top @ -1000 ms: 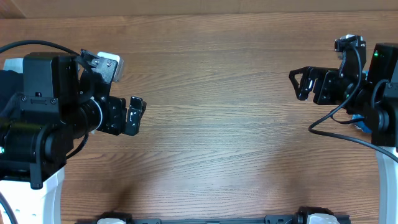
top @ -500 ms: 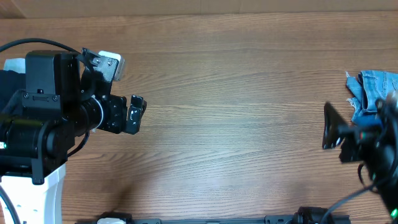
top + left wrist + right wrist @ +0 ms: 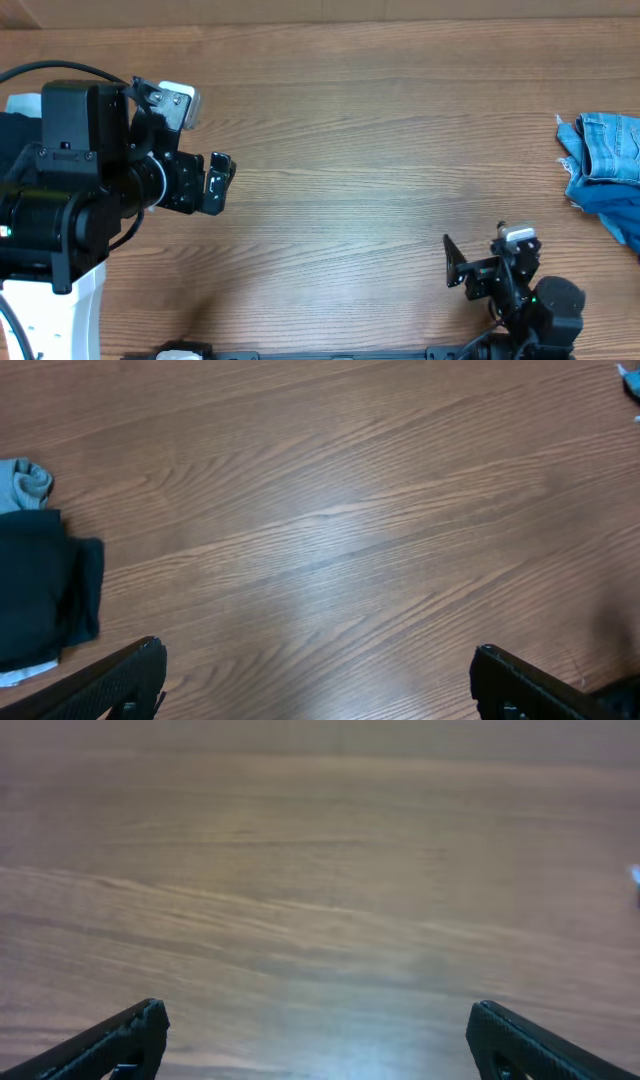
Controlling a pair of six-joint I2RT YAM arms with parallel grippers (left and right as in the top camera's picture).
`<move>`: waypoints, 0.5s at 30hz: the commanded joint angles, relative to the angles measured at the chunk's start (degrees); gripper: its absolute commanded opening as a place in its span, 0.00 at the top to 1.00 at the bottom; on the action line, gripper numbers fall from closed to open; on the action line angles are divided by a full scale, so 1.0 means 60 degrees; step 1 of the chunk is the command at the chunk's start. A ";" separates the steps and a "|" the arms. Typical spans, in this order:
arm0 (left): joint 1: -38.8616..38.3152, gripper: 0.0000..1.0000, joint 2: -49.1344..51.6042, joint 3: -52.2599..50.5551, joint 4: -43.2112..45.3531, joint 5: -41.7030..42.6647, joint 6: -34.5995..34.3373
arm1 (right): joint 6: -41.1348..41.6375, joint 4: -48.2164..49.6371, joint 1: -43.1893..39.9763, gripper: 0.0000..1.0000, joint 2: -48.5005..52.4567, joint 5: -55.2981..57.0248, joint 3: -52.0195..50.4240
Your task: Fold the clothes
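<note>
The clothes lie in two places. A light-blue denim piece (image 3: 606, 143) on a bright blue one (image 3: 612, 205) sits at the table's right edge. A dark, near-black garment (image 3: 40, 595) with a pale grey-blue piece (image 3: 24, 480) behind it lies at the left of the left wrist view. My left gripper (image 3: 220, 184) hovers over bare wood on the left, open and holding nothing (image 3: 318, 660). Low at the near right, my right gripper (image 3: 457, 270) points left, open and empty too (image 3: 317, 1015). Neither gripper touches any cloth.
The wooden table (image 3: 380, 150) runs between the arms. The left arm's bulky black body (image 3: 70, 190) covers the left edge. A white base (image 3: 70, 320) stands at the near left, and a dark rail (image 3: 340, 354) lines the front edge.
The right arm swung from the far right side down to the near right edge, uncovering the denim and blue pile. The left arm stayed put, and both grippers stayed open.
</note>
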 commanded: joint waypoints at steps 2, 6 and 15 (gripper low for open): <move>-0.0076 0.00 -0.0018 0.0040 0.0022 -0.0047 0.0153 | -0.0022 0.0248 -0.0029 0.00 -0.0557 -0.0193 -0.0871; -0.0076 0.00 -0.0018 0.0040 0.0022 -0.0047 0.0153 | -0.0022 0.0284 -0.0018 0.00 -0.0565 -0.0193 -0.1395; -0.0076 0.00 -0.0018 0.0040 0.0022 -0.0047 0.0153 | -0.0025 0.0342 -0.0022 0.00 -0.0561 -0.0189 -0.1392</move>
